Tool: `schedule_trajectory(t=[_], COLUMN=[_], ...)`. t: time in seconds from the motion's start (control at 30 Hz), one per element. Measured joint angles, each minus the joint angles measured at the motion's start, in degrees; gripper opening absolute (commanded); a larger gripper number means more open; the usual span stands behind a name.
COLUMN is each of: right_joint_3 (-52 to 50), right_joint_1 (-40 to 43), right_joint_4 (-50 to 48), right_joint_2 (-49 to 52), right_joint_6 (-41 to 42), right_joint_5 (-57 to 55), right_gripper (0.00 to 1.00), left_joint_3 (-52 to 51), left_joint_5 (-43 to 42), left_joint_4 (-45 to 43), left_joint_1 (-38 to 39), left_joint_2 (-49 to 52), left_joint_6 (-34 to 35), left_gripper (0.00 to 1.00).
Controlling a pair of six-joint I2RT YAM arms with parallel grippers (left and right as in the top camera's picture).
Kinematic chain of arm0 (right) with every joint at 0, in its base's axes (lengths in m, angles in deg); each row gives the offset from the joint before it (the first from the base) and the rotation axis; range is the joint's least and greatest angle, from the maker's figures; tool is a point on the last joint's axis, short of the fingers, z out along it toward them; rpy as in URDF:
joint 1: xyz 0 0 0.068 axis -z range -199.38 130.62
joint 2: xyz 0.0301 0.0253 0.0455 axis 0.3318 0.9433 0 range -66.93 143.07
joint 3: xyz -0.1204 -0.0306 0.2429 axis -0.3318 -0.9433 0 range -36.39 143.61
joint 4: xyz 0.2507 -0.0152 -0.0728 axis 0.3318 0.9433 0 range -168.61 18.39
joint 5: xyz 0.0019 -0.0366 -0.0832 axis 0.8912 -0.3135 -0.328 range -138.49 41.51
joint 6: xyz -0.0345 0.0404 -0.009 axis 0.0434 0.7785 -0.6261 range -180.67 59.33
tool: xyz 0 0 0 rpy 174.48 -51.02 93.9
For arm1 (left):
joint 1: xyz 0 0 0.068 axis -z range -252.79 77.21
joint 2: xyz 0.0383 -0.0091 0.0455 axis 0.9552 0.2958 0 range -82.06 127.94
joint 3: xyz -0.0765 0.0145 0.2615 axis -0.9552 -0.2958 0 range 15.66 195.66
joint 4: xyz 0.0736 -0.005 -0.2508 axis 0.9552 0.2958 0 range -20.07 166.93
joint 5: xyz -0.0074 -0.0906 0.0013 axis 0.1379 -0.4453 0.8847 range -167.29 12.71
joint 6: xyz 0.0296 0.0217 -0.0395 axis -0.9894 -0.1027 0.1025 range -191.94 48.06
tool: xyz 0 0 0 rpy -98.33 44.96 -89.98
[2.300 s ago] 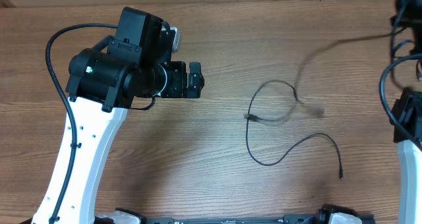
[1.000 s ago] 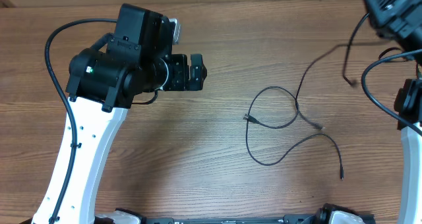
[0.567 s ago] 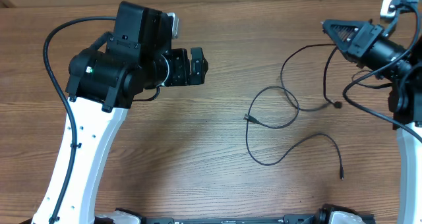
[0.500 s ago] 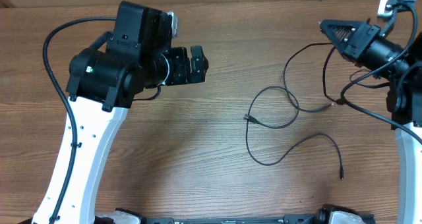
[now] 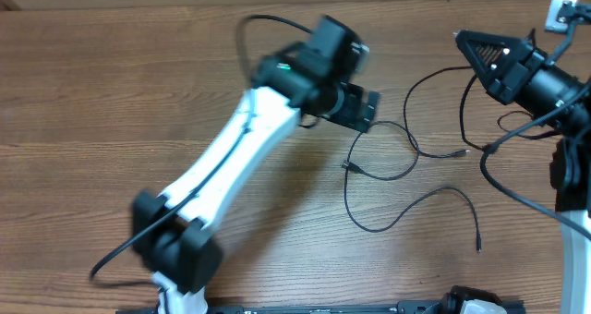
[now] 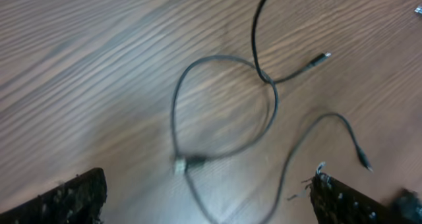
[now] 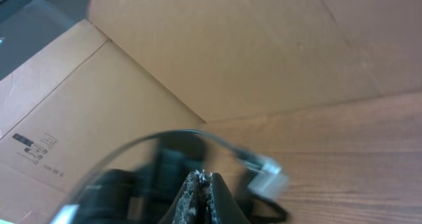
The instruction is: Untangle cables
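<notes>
Wide open, the left claw (image 6: 208, 179) is hovering over the cables (image 6: 272, 109) lying looped on the table (image 5: 111, 37). The right claw (image 7: 203, 178) is pinching shut, seemingly on one strand. Light, floppy stuff, so I'm favouring a grab near a plug.

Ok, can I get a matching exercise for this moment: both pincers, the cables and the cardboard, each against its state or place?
Things:
1. left pincer
2. right pincer
3. cables
4. cardboard

States:
A. thin, black, looping across the wood
B. shut on a strand
C. brown, behind the table
D. open wide

Pairs: 1-D, 2-B, 3-A, 4-C
</notes>
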Motion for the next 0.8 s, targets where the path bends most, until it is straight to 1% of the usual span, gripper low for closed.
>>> schedule_trajectory(t=[0.03,0.13,0.37,0.4,0.43,0.47,0.5,0.53,0.6,0.67,0.73,0.8], right_joint_3=[0.0,0.0,0.0,0.0,0.0,0.0,0.0,0.0,0.0,0.0,0.0,0.0], right_joint_1=[0.5,1.6,1.9,1.9,1.9,1.9,1.9,1.9,1.9,1.9,1.9,1.9], right_joint_4=[0.0,-0.1,0.0,0.0,-0.1,-0.1,0.0,0.0,0.2,1.2,2.8,5.0], right_joint_2=[-0.6,-1.8,-2.3,-2.3,-2.3,-2.3,-2.3,-2.3,-2.3,-2.3,-2.3,-2.3], right_joint_6=[0.0,0.0,0.0,0.0,0.0,-0.1,-0.1,-0.1,-0.1,-0.2,-0.7,-2.1], right_joint_5=[0.3,0.5,1.9,2.1,2.2,2.3,2.4,2.5,2.6,2.6,2.7,2.5], right_gripper=[0.04,0.04,0.04,0.04,0.04,0.04,0.04,0.04,0.04,0.04,0.04,0.04], left_joint_3=[0.0,-0.1,-0.1,-0.1,-0.2,-0.2,-0.2,-0.2,-0.2,-0.2,-0.2,-0.1], left_joint_5=[-0.2,-3.3,-17.1,-18.2,-19.2,-19.9,-20.6,-21.1,-21.6,-21.7,-21.6,-21.7], left_joint_4=[-1.3,-10.2,-27.5,-28.8,-30.0,-31.3,-32.8,-34.1,-36.8,-37.2,-36.1,-32.8], left_joint_1=[0.3,1.4,2.8,3.2,3.6,4.0,4.4,4.7,5.1,5.5,5.3,4.2], left_joint_2=[1.2,7.1,18.3,19.3,20.3,21.2,22.1,22.8,24.0,24.4,24.4,24.0], left_joint_6=[-0.2,-1.1,-2.1,-2.2,-2.3,-2.5,-2.5,-2.5,-2.5,-2.5,-2.5,-2.5], left_gripper=[0.99,1.0,0.99,0.93,0.82,0.56,0.27,0.05,0.04,0.04,0.04,0.04])
